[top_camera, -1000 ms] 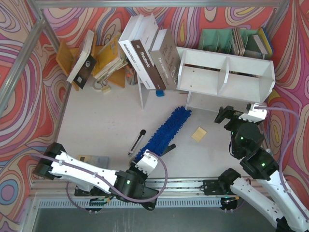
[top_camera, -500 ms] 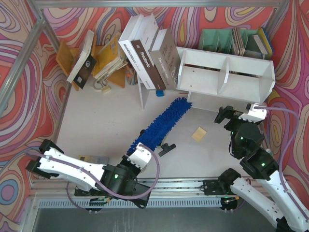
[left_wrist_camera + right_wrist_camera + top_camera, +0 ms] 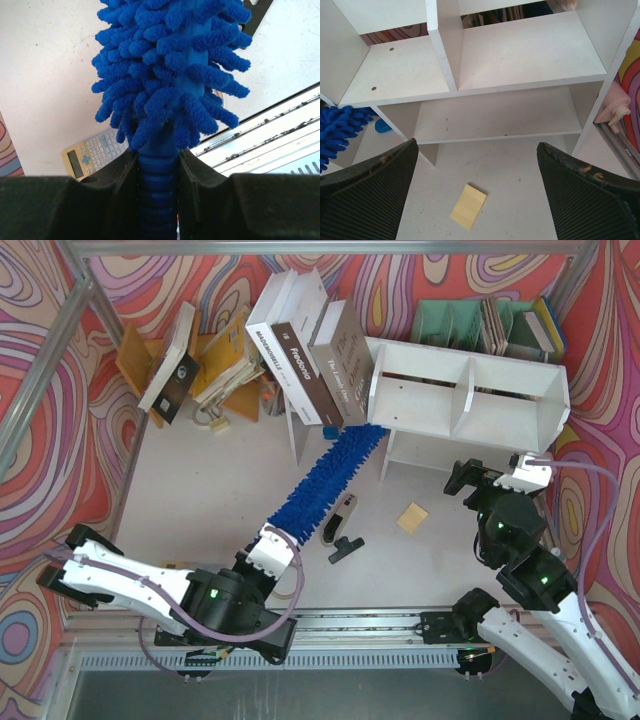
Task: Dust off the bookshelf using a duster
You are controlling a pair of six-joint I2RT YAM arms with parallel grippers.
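The bright blue fluffy duster (image 3: 325,480) stretches diagonally from my left gripper (image 3: 270,545) up to the left end of the white bookshelf (image 3: 470,400). In the left wrist view, the left gripper (image 3: 157,160) is shut on the duster's ribbed blue handle (image 3: 157,175), and the shaggy head (image 3: 170,60) fills the view above. The right gripper (image 3: 470,478) hovers in front of the bookshelf (image 3: 520,55), open and holding nothing (image 3: 476,144). The duster's tip (image 3: 340,127) shows at the shelf's left side panel.
A yellow note pad (image 3: 411,517) lies in front of the shelf. A black-and-silver hand tool (image 3: 340,525) lies beside the duster. A calculator (image 3: 92,152) sits near the left arm. Leaning books (image 3: 300,350) and a thin white panel (image 3: 293,435) stand left of the shelf, a green file organiser (image 3: 455,322) behind it.
The left arm has drawn back to the left and pushed the duster further away, so its tip now reaches the shelf's left end. The black tool is uncovered. The right arm is unmoved.
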